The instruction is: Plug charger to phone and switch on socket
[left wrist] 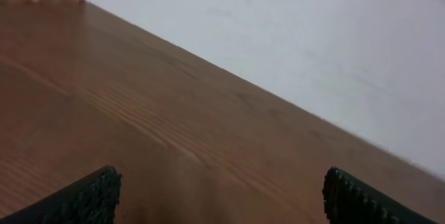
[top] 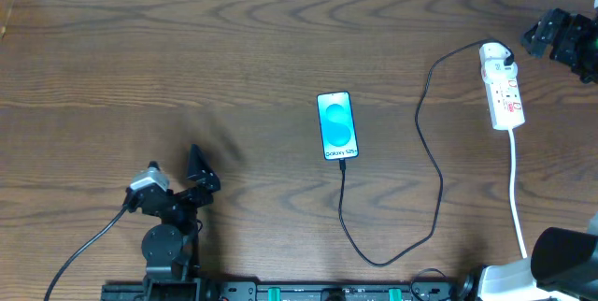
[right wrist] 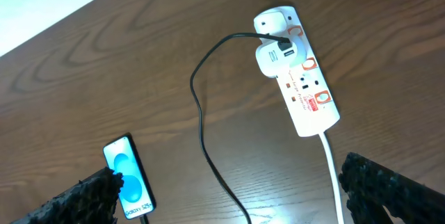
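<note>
Next move: by my judgement, pressing a red switch [right wrist: 319, 101], since the charger [top: 432, 165] seems to run from the phone's near edge to its white adapter [right wrist: 272, 58], seated in the socket [right wrist: 306, 92].
Phone [top: 337, 125]: flat mid-counter [top: 187, 58], screen up, well apart from both arms.
Socket axis: lengthwise away from the robot, adapter at the far end, white cord at the near end.
Right pincer [right wrist: 236, 195]: spread open, empty, near the socket's far end and to its right; the nearer arm.
Left pincer [left wrist: 222, 200]: open, empty, well apart from everything.
</note>
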Robot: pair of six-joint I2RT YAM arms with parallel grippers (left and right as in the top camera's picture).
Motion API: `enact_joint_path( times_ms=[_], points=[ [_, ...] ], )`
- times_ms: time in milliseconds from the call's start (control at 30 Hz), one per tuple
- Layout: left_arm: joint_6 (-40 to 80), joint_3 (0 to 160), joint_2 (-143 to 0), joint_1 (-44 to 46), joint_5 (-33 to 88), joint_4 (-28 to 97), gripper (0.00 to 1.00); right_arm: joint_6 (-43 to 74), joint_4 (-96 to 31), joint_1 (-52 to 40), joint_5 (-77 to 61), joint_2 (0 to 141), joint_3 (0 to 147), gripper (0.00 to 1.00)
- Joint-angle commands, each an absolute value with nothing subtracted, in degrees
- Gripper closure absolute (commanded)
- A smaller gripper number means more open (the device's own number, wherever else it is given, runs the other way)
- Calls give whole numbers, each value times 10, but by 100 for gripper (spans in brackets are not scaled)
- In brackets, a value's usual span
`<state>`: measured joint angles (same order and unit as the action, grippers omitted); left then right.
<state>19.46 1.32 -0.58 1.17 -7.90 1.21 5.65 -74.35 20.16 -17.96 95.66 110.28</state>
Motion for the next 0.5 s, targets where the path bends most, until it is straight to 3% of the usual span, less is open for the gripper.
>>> enact_joint_path(
  times_ms=[0,133,467],
  points=[
    [87,2,-1,9,-34,41,7,58,-744,199,-177,952,1106,1],
    [19,2,-1,9,-4,43,7,58,-744,199,-177,952,1106,1],
    [11,2,-1,9,-4,42,7,58,-744,199,-177,952,1106,1]
  ],
)
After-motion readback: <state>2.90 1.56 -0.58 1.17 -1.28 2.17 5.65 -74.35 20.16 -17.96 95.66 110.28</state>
